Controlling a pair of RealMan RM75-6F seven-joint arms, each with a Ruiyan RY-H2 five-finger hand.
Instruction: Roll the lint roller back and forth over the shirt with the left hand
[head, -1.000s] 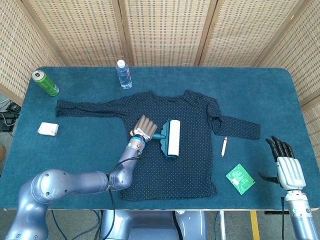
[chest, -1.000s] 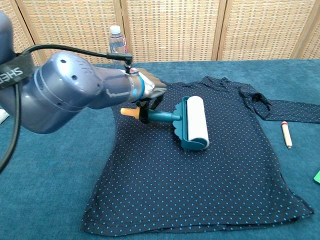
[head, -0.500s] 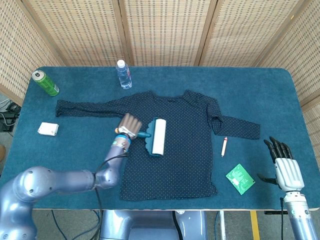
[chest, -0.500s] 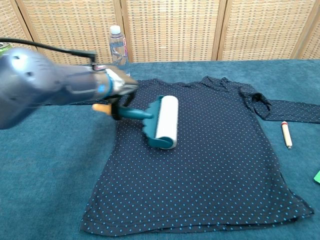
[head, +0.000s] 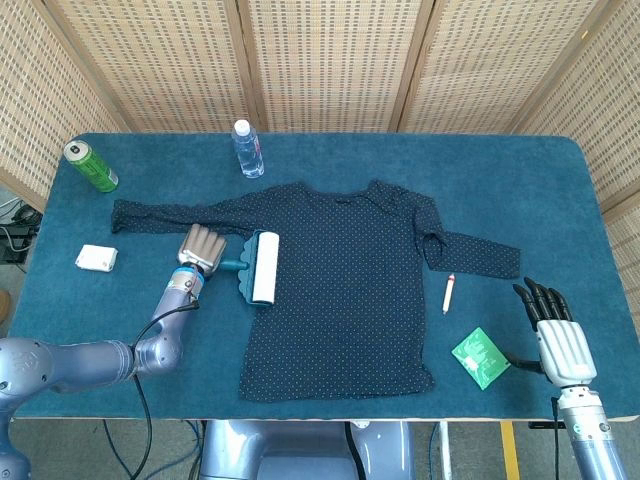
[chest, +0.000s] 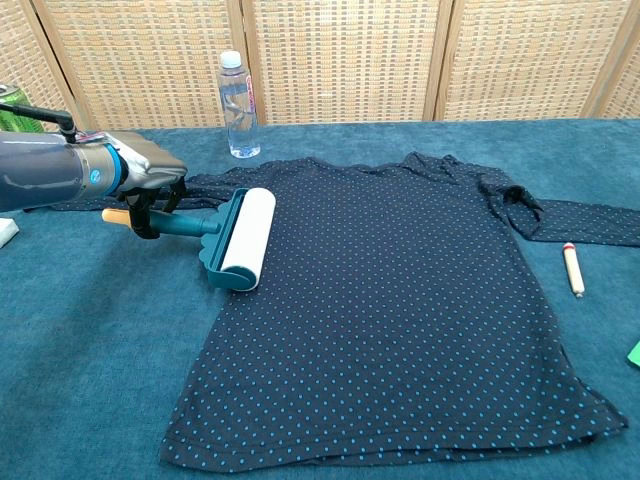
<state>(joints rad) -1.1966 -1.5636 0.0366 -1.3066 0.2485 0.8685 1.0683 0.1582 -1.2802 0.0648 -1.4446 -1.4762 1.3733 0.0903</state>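
Note:
A dark blue dotted shirt (head: 350, 280) (chest: 400, 300) lies spread flat on the blue table. My left hand (head: 201, 248) (chest: 140, 175) grips the teal handle of the lint roller (head: 260, 266) (chest: 238, 238). Its white roll rests on the shirt's left edge, below the left sleeve. My right hand (head: 557, 332) hovers over the table's front right with its fingers spread and nothing in it. It does not show in the chest view.
A water bottle (head: 247, 149) (chest: 238, 92) stands behind the shirt. A green can (head: 90, 165) is at the back left and a white pad (head: 97, 258) lies left of my hand. A small pen (head: 449, 293) (chest: 574, 268) and a green packet (head: 480, 357) lie right of the shirt.
My left hand has drawn the lint roller leftward across the shirt, from its middle to its left edge. The right hand has drifted slightly lower in the head view.

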